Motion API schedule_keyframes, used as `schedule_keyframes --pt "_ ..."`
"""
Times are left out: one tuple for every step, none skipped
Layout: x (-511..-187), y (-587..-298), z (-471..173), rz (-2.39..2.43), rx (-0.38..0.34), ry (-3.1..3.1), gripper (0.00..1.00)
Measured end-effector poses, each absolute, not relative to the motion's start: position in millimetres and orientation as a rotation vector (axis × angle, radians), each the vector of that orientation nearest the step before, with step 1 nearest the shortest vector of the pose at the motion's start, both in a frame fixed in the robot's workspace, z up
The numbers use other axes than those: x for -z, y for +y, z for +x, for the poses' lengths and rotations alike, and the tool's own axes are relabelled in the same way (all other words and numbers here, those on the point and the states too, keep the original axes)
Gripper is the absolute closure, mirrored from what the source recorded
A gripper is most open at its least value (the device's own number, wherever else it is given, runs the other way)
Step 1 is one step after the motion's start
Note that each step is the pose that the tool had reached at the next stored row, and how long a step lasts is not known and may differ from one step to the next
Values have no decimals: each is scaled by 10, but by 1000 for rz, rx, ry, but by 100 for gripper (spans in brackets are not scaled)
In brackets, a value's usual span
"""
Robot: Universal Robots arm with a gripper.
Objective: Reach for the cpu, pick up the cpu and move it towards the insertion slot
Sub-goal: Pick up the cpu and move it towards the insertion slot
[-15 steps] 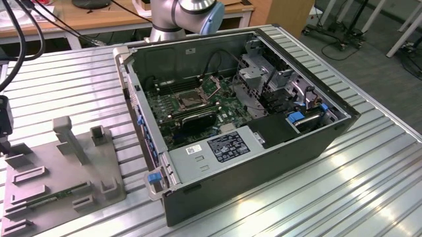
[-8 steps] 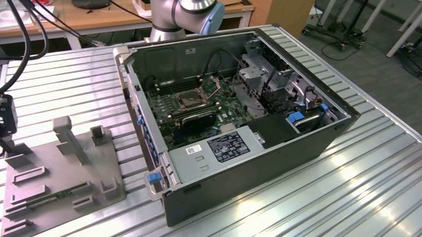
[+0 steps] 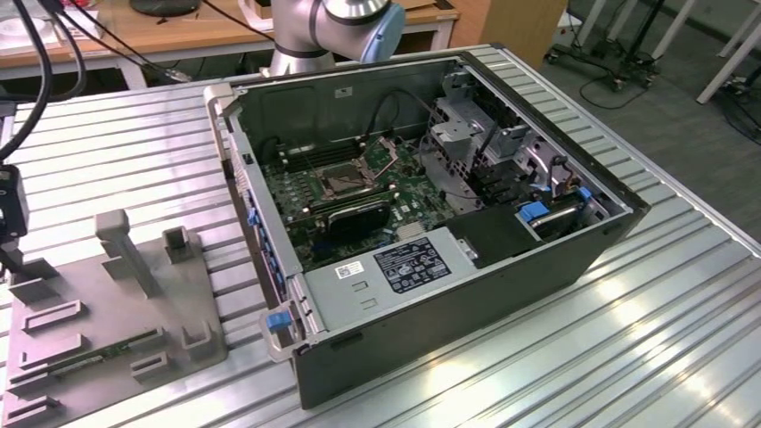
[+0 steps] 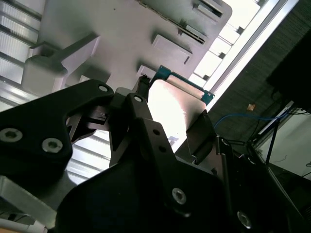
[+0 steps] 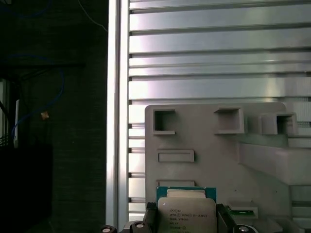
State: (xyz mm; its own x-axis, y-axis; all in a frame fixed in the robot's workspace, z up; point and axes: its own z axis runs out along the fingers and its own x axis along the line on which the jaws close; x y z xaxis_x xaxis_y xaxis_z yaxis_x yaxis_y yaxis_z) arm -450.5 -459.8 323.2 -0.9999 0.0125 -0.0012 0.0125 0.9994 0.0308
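Note:
The cpu (image 5: 187, 212), a silvery square chip with a thin green rim, sits between my gripper's (image 5: 187, 218) black fingers (image 5: 151, 215), which press on two opposite edges. In the second wrist view the cpu (image 4: 170, 104) shines bright between the same fingers (image 4: 141, 97), over the grey fixture plate (image 4: 97, 29). In the exterior view the gripper (image 3: 12, 254) hangs at the far left edge above the fixture plate (image 3: 119, 312). The insertion slot (image 3: 341, 183), a square socket with a dark centre, lies on the green motherboard inside the open computer case, well to the exterior view's right of the gripper.
The open case (image 3: 476, 267) stands mid-table with drive cages (image 3: 476, 134) and a power supply (image 3: 393, 267) inside. The fixture plate carries raised blocks (image 3: 125, 250) and a green memory stick (image 3: 89, 357). The ribbed metal table's edge (image 5: 119, 97) runs beside the fixture.

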Motion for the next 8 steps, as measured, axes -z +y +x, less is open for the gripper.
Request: schedule_keyframes --pt "-3246 -4598 -4505 20 -48 3140 45" --pt "-3254 -4599 -4505 20 -48 3140 45" --pt "-3255 -4598 -4505 20 -49 3140 45" --pt "-3256 -4597 -4501 20 -49 3140 45" --pt "-3257 -4598 -4490 19 -48 3140 45" --pt "-3257 -4598 -4472 20 -49 3140 45" --pt "-3257 -4598 -4450 20 -50 3140 45" --pt "-3257 -4598 -4427 20 -50 3140 45"
